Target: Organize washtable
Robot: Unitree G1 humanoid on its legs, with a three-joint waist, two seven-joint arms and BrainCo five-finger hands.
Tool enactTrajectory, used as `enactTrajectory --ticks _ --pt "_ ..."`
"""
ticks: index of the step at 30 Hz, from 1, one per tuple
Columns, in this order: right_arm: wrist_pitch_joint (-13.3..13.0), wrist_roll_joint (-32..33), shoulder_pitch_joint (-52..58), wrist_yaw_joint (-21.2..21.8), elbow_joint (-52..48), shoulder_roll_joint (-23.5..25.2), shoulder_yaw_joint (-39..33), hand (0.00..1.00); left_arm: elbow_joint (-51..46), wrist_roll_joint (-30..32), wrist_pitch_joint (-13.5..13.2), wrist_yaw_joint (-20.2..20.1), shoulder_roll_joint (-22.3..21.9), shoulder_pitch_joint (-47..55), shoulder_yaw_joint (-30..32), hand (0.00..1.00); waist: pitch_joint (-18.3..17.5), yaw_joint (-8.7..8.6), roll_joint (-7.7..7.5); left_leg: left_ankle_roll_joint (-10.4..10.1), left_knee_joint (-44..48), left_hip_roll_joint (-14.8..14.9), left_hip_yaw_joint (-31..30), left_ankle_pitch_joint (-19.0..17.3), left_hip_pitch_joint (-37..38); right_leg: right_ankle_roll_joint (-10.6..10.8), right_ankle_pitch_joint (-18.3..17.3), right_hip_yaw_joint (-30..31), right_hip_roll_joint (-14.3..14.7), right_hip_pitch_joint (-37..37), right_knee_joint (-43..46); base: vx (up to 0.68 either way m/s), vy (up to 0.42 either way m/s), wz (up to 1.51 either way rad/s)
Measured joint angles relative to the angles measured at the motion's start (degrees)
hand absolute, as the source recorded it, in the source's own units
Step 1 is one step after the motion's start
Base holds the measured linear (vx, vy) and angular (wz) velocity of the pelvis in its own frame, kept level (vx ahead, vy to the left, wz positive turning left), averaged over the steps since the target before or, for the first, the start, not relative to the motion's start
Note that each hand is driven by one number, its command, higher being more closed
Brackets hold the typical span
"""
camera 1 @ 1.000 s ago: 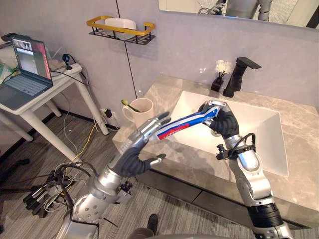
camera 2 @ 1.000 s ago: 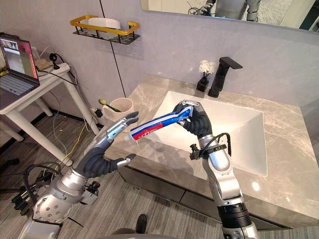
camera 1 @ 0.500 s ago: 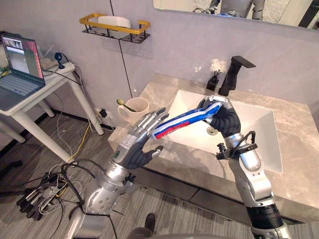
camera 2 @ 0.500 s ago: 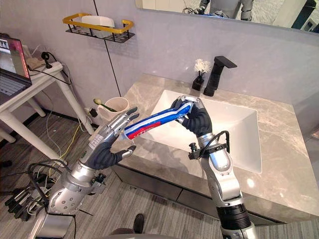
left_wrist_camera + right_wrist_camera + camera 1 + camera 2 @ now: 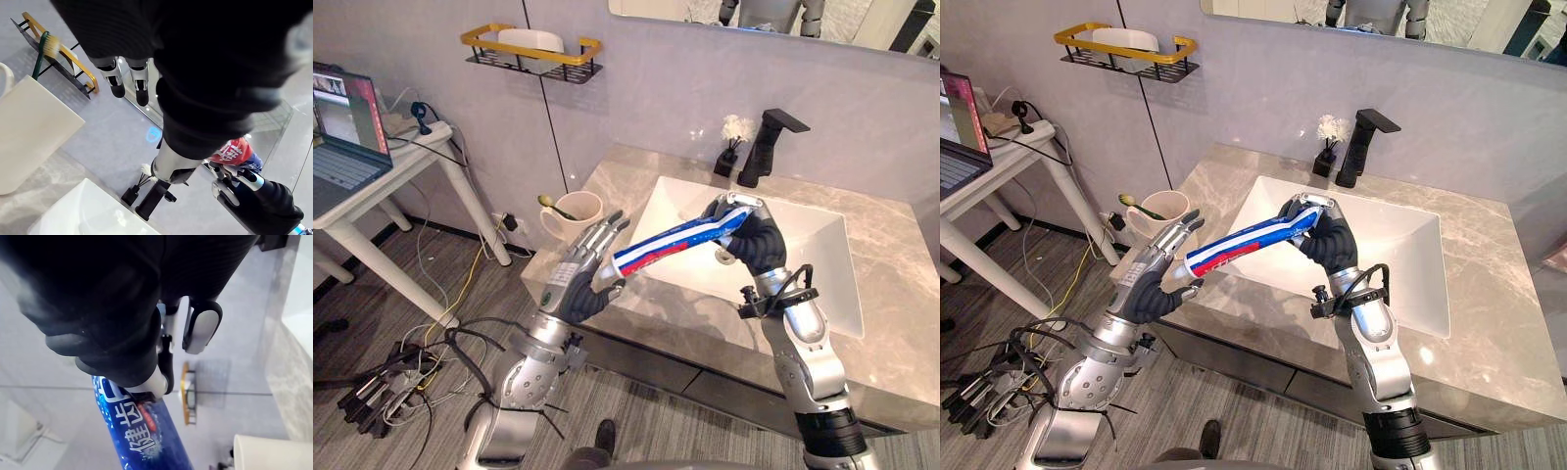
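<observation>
Marble washtable [image 5: 891, 294] under us: our right hand [image 5: 756, 241] grips a toothpaste tube [image 5: 677, 239], tilted over the sink's [image 5: 808, 269] left edge. Its red end sits just beside our left hand [image 5: 579, 282], fingers straight. Cup [image 5: 578, 215] nearby.

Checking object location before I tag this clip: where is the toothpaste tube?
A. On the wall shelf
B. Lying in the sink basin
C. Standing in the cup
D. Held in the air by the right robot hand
D: the right robot hand has its fingers curled round one end of the toothpaste tube, lifted above the sink; the cup holds a toothbrush.
</observation>
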Motion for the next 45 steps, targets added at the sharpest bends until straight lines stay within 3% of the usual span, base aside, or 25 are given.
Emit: enactTrajectory --ticks 1,17,30,31,45 --pt "0.4 0.0 0.0 0.0 0.0 0.31 -0.18 1.0 0.2 -0.06 0.03 -0.05 -0.07 0.0 0.0 1.0 0.0 -0.01 -0.04 0.0 0.0 0.0 0.0 0.0 0.0 0.04 0.02 0.0 0.01 0.0 -0.01 0.0 0.0 0.0" --pt "1.99 0.48 0.42 0.08 0.0 0.48 -1.39 1.0 0.61 -1.92 0.32 0.1 -1.76 -2.45 -0.17 1.0 0.23 -0.36 -0.41 0.0 0.0 0.03 0.66 -0.03 0.05 0.09 0.25 0.62 -0.07 -0.35 -0.01 0.0 -0.001 -0.01" --pt "2.09 0.48 0.48 -1.46 0.0 1.91 -1.58 1.0 3.39 -3.43 2.34 0.21 -1.81 -6.58 -2.2 1.0 0.31 -1.39 -0.53 0.01 0.01 0.03 0.81 -0.02 0.0 0.13 0.34 0.83 -0.11 -0.53 0.03 0.0 0.0 0.0" --pt "2.09 0.48 0.48 -1.51 0.0 2.0 -1.62 1.0 4.34 -3.43 2.35 0.22 -1.86 -7.2 -2.68 0.0 0.31 -1.42 -0.53 0.01 0.01 0.03 0.82 -0.02 0.0 0.12 0.35 0.84 -0.11 -0.53 0.03 0.0 0.0 0.0" --pt "2.02 0.47 0.32 -3.08 -0.02 2.62 -1.55 1.0 7.5 -3.34 2.74 0.01 -2.3 -9.57 -7.51 0.0 0.32 -1.57 -0.55 0.02 0.02 0.04 0.93 -0.01 0.0 0.12 0.38 0.97 -0.12 -0.61 0.05 0.0 0.0 0.0"
